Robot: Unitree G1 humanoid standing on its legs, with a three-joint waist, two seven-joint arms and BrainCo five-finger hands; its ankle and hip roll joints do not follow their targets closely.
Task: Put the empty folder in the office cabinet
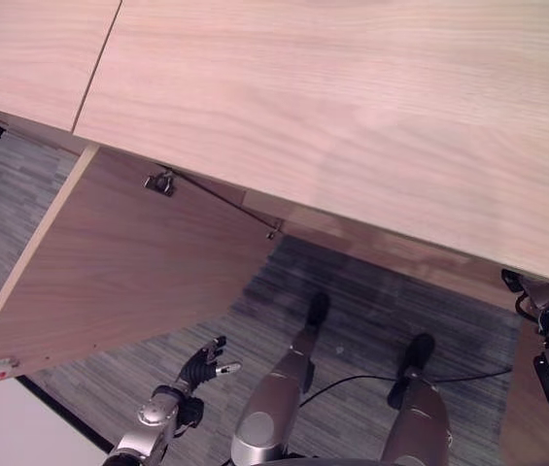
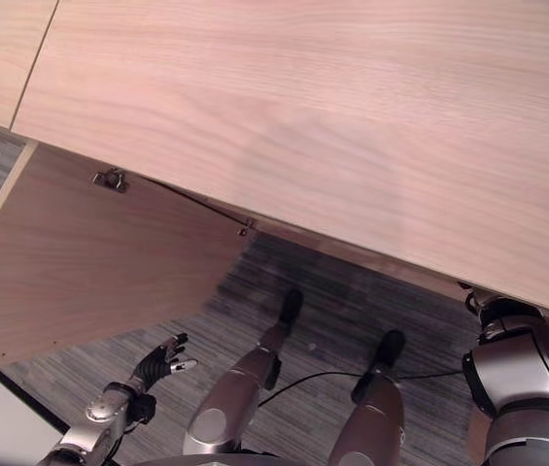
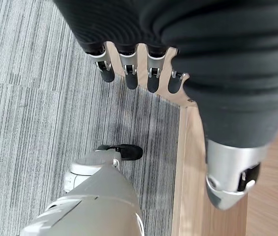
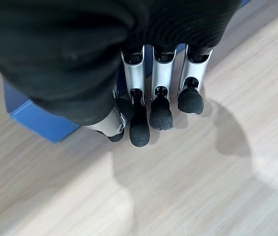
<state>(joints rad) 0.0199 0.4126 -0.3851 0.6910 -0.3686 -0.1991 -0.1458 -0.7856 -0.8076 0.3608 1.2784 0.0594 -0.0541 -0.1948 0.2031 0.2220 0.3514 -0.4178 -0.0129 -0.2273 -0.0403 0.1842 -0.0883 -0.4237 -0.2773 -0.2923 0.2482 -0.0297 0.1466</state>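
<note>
an office, by the look of it: grey striped carpet tiles [image 1: 371, 320] cover the floor, and a long low cabinet with a pale wood-grain top [image 1: 352, 107] runs across it. one cabinet door [image 1: 119, 252] hangs open on a metal hinge [image 1: 160, 183], as on plain laminate office furniture.

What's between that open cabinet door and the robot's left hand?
Striped grey carpet, bare, in the left eye view, between the cabinet door and the left hand.
</note>
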